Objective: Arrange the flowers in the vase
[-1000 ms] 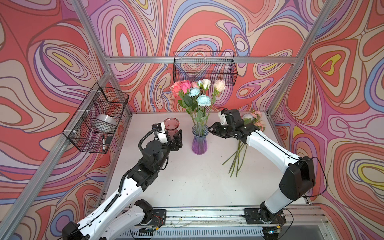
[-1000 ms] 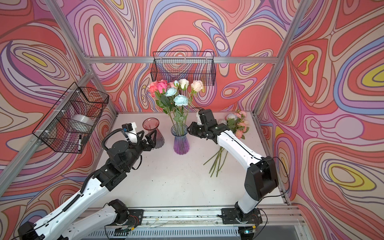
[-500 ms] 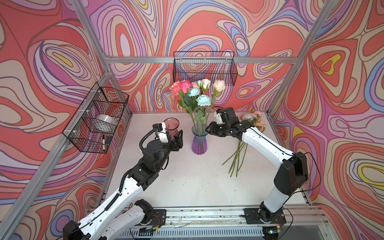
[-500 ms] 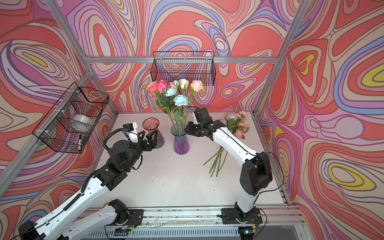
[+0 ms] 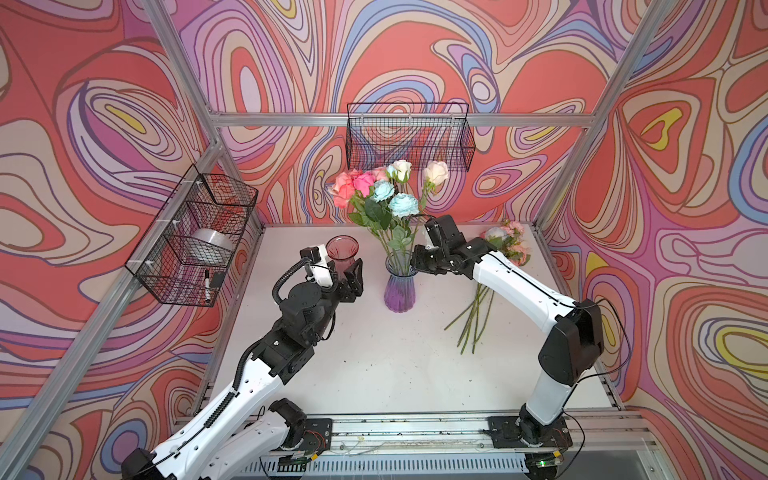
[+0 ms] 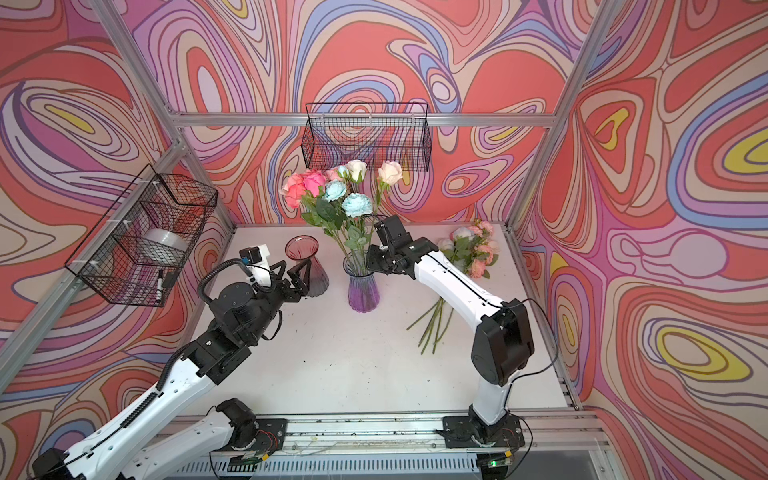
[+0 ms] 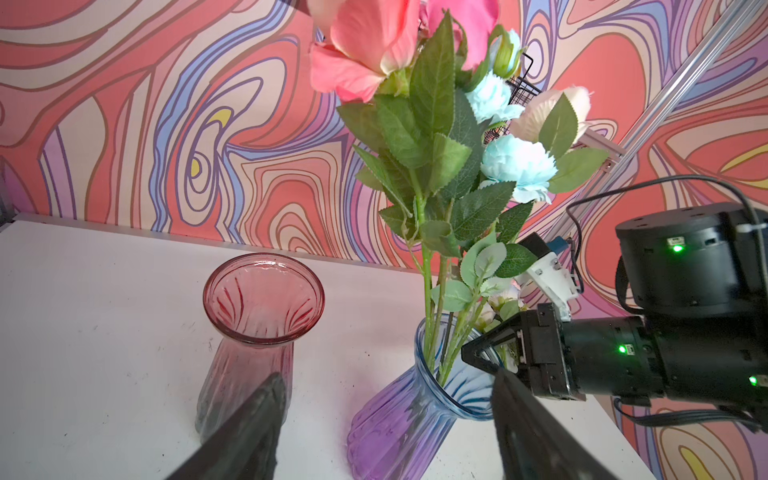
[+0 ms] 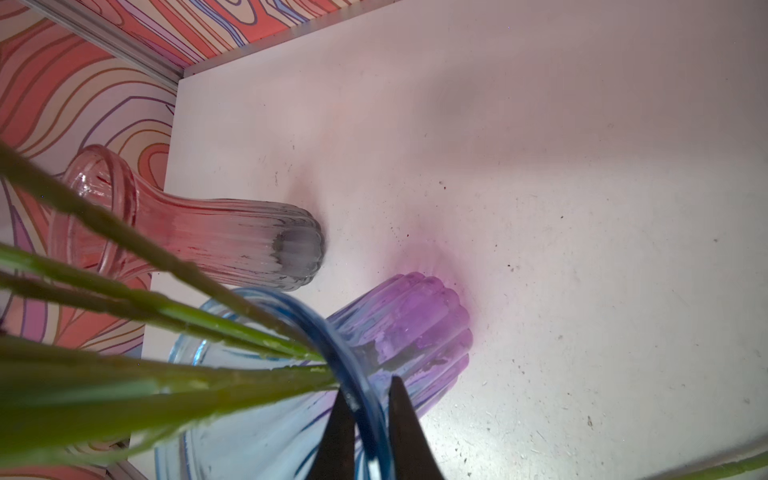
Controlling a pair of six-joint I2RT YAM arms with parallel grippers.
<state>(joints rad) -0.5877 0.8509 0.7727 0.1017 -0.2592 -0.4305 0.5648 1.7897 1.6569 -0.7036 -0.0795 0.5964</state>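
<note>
The blue-and-purple glass vase (image 5: 400, 291) (image 6: 363, 293) stands mid-table and holds several flowers (image 5: 384, 195) (image 6: 332, 195) with pink, white and pale blue heads. More flowers (image 5: 509, 245) (image 6: 471, 249) lie on the table at the right, stems toward the front. My right gripper (image 5: 415, 262) (image 8: 368, 386) is shut on the vase's rim, one finger inside and one outside, beside the green stems. To the left of the vase my left gripper (image 6: 293, 272) (image 7: 386, 378) stands open, holding nothing, close to a pink vase.
An empty pink glass vase (image 5: 341, 251) (image 7: 257, 316) stands left of the blue one. A wire basket (image 5: 409, 137) hangs on the back wall. Another basket (image 5: 195, 237) on the left wall holds a tape roll and a marker.
My right gripper has moved left to the vase's rim and closed on it. The left arm has not moved.
</note>
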